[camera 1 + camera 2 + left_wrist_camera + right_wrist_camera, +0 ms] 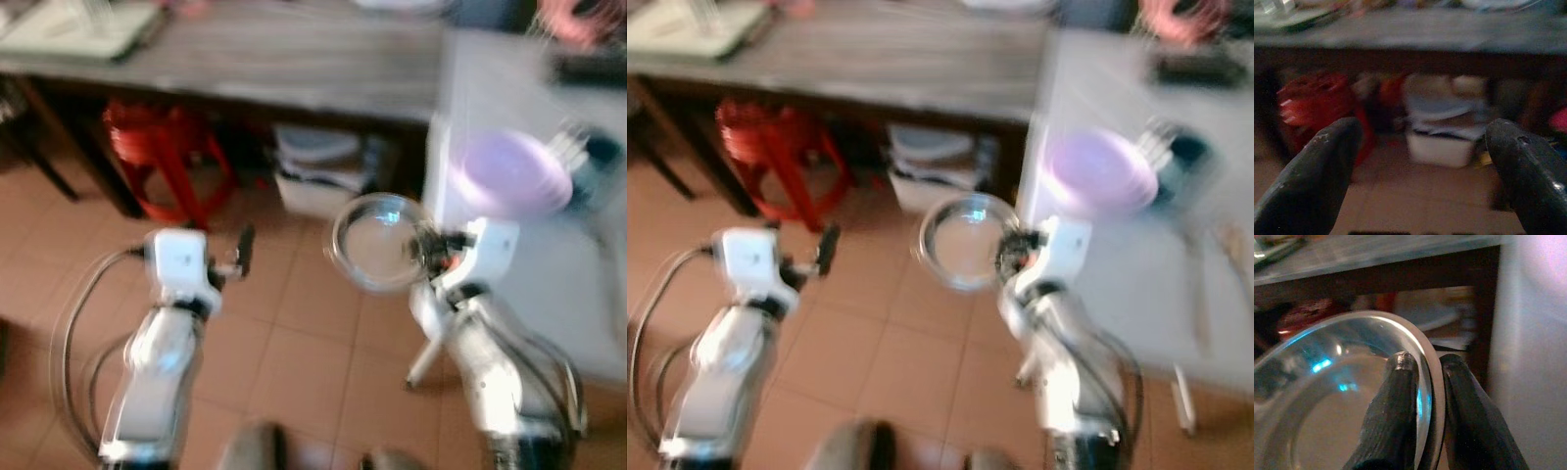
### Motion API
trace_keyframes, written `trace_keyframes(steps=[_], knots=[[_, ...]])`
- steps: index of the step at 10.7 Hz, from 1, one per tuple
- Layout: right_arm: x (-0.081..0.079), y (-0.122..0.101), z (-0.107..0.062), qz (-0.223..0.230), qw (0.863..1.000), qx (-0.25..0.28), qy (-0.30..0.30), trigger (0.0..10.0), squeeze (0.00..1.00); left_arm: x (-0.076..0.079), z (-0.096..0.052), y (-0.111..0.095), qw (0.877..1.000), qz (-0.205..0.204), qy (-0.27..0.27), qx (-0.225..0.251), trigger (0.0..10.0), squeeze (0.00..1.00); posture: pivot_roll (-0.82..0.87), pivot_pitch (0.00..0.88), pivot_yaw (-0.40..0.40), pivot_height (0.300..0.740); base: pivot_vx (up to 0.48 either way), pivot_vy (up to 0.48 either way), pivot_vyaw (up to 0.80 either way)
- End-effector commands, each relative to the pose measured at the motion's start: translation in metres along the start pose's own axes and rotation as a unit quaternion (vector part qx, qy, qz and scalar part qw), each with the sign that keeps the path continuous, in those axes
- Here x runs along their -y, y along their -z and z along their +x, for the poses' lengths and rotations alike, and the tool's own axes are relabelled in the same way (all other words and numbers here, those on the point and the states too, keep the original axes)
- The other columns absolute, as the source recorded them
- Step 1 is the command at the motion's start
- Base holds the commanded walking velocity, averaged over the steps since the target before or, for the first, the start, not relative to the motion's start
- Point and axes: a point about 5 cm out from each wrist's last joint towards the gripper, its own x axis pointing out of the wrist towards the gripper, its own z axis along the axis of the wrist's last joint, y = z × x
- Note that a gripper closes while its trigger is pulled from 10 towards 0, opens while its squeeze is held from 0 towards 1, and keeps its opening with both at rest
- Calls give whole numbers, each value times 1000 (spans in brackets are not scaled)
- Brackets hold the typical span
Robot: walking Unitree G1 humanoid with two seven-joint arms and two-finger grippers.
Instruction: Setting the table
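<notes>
Right claw (pixel 1427 382) pinches metal bowl (pixel 377 241) by its rim; left claw (pixel 1422 147) gapes wide.

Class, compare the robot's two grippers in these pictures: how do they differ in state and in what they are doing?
The right gripper is shut on the rim of a shiny metal bowl, one finger inside and one outside; the left gripper is open and holds nothing. The right gripper is raised beside the white table; the left gripper hangs over the tiled floor, facing the red stool. Both have two black fingers on silver arms.
</notes>
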Motion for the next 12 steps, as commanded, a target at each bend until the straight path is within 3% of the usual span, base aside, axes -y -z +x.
trace_keyframes(steps=[1,4,8,12], knots=[[7,-3,-5,-13,1000,8,13,10000,0,5,-3,-1,1000,-13,2,-1,10000,0,28,137,33,740,379,296,0],[2,0,-3,-14,1000,1,2,10000,0,0,-8,5,1000,4,-6,-12,10000,0,31,146,32,740,316,361,0],[5,-3,-2,-20,1000,7,18,10000,0,7,2,-5,999,30,24,12,10000,0,11,150,47,740,295,378,0],[10,-13,12,-53,997,18,45,10000,0,13,4,-10,998,32,47,25,10000,0,14,159,49,740,473,0,0]])
